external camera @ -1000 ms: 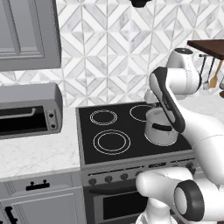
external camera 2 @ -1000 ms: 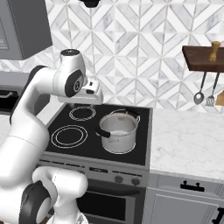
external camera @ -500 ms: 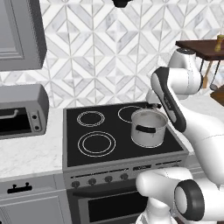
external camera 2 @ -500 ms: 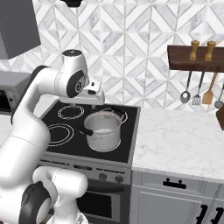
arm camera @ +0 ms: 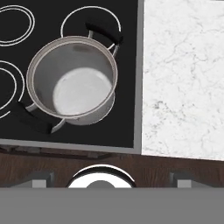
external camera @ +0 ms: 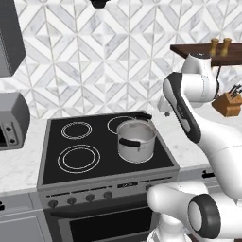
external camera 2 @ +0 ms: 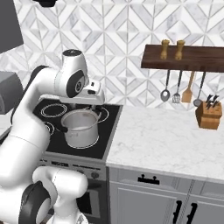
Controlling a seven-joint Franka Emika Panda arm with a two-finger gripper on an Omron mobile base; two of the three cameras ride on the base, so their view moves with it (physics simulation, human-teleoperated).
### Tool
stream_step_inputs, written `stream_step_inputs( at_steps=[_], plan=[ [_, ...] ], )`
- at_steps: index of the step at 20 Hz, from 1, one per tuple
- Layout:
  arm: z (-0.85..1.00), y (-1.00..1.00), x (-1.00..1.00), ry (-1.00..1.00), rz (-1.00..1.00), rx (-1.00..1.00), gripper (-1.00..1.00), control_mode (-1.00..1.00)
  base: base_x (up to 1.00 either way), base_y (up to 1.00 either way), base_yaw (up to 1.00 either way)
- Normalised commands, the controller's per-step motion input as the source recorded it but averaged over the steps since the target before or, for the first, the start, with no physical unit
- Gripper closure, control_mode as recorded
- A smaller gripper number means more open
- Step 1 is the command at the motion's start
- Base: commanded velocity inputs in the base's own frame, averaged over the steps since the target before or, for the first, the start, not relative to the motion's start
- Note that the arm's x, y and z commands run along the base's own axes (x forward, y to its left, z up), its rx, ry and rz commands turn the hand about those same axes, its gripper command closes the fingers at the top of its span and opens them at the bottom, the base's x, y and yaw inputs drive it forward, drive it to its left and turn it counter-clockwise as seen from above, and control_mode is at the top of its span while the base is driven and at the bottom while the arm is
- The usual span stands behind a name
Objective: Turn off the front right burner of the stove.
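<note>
Since a second ago the base has driven right, sliding the whole kitchen leftward in both base views. Grey stove [external camera: 108, 182] with black glass top sits left of a marble counter [external camera 2: 175, 140]. A steel pot [external camera: 136, 140] with black handles covers the front right burner [arm camera: 118, 127]. The gripper [external camera 2: 98, 98] hangs above the stove's right edge, fingers spread wide, holding nothing.
</note>
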Motion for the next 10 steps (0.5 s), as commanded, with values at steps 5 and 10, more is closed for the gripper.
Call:
stream_step_inputs(
  at_steps=[5,10],
  plan=[
    [0.00,0.00,0.00,0.00,0.00,0.00,-1.00,1.00,0.00,-0.52,0.00],
    [0.00,0.00,0.00,0.00,0.00,0.00,-1.00,-1.00,0.00,-0.03,0.00]
  ],
)
